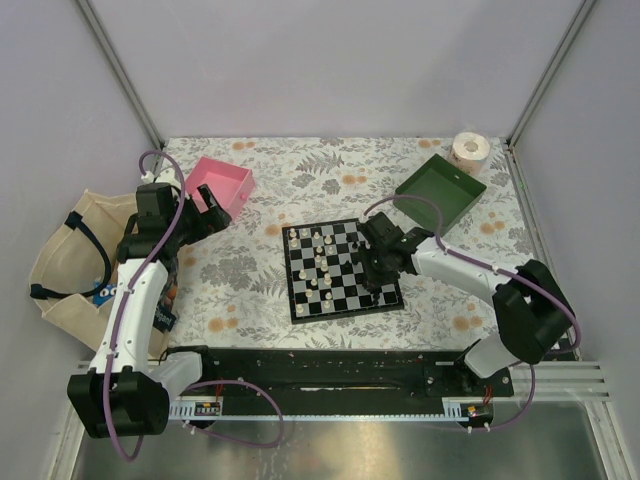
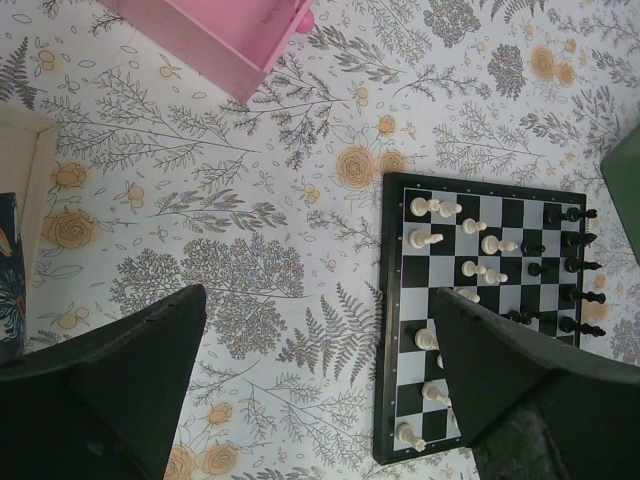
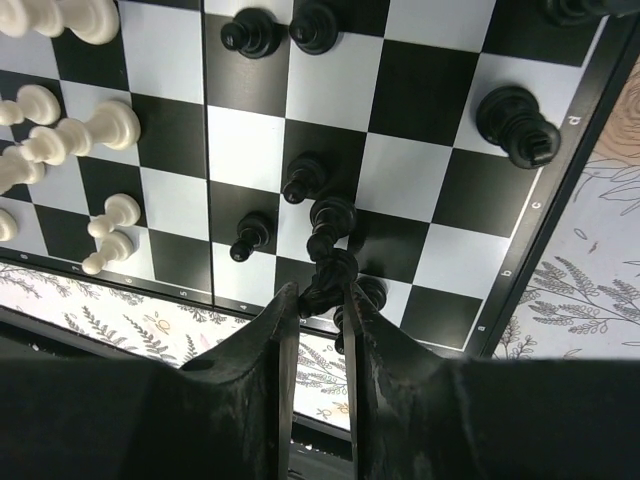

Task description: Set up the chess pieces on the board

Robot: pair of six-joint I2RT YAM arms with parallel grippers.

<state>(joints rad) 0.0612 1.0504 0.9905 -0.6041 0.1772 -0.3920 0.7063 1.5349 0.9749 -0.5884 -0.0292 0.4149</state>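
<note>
Just in front of the pink tray (image 1: 222,182), the left gripper (image 2: 318,300) hangs with its fingers wide and empty, off the board (image 1: 338,297). White chessmen (image 1: 318,262) crowd the board's left half. By its right edge, the right gripper (image 3: 322,290) has narrow fingers pinching a tall black piece (image 3: 330,250), probably to reposition it.

Downward look onto floral tablecloth (image 2: 250,200). In foreground, left gripper (image 2: 318,295), dark fingers (image 2: 130,380) spread wide toward the lower corners. At right, board (image 2: 386,300), lower part hidden behind the right-hand finger; cream chessmen (image 2: 432,208) scattered over its left half, black chessmen (image 2: 572,265) gathered along its right side. At top, pink tray (image 2: 215,35), well apart from the board. At right edge, corner of green tray (image 2: 628,190).
</note>
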